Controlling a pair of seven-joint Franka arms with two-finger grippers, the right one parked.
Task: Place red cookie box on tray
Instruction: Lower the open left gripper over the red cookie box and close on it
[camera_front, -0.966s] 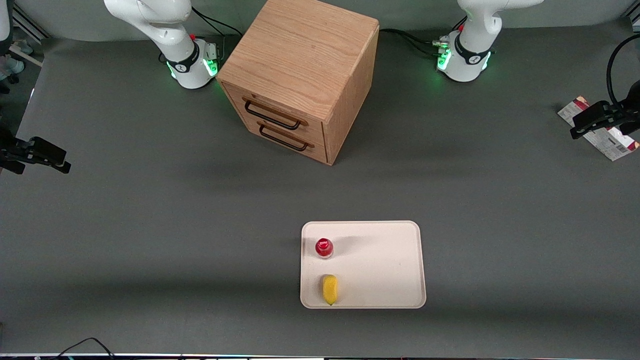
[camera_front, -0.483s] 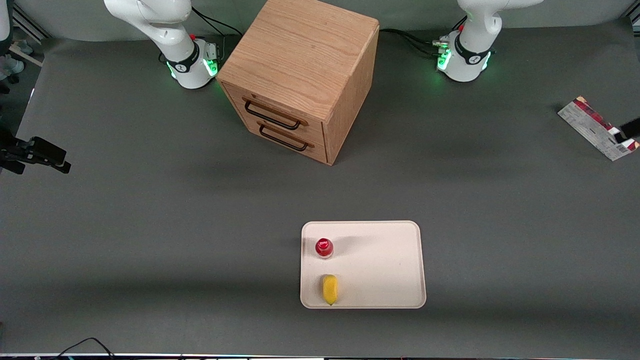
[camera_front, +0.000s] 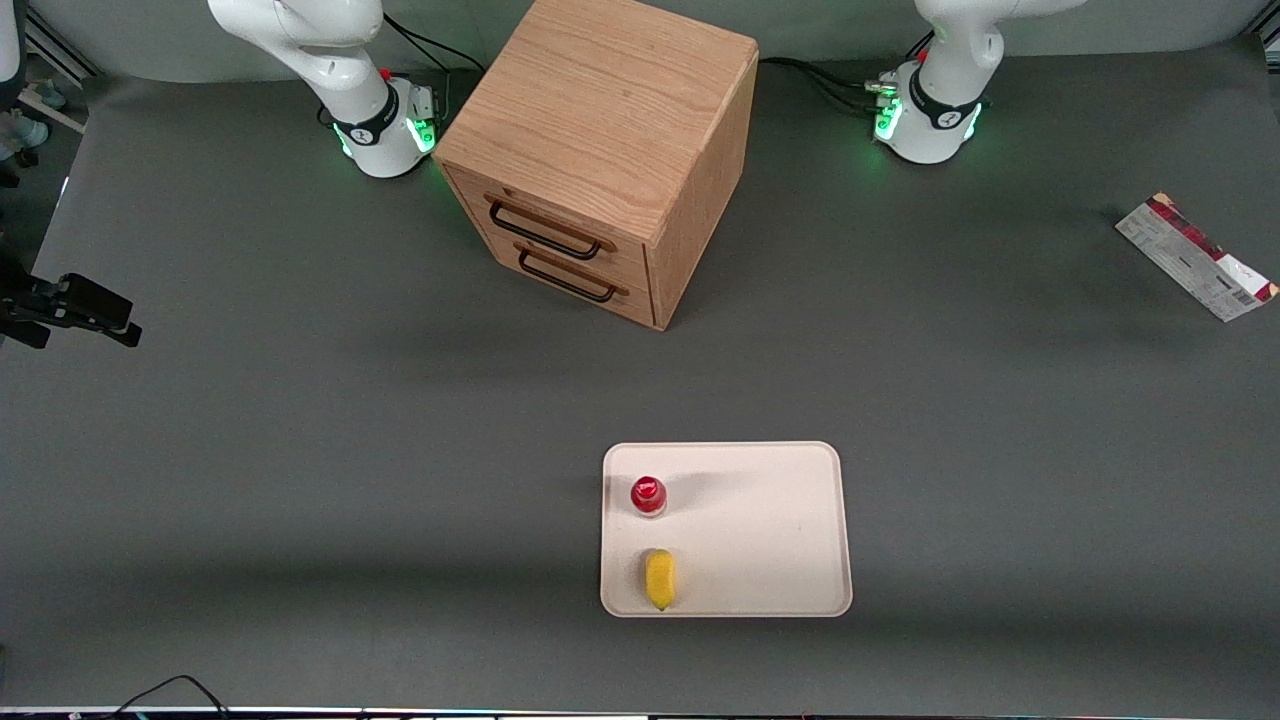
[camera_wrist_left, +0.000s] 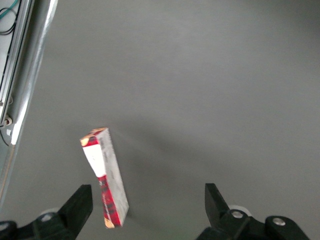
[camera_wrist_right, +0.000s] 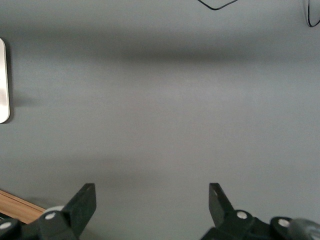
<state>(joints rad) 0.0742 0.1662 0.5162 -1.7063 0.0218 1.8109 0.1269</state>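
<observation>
The red cookie box (camera_front: 1196, 256) lies flat on the counter (camera_front: 300, 420), well apart from the tray (camera_front: 760, 530). The end effector (camera_wrist_left: 148, 210) hovers above it, spread wide; an off-centre pinch could spin the slim carton.

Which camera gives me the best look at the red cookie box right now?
Left wrist view: the red cookie box lies close, apart from the open gripper. Front view shows it small near the table's edge; right wrist view misses it.

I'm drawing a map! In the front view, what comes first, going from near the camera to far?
Yellow object → red-capped bottle → red cookie box. The gripper, open, hangs above the table near the box, outside that view.
</observation>
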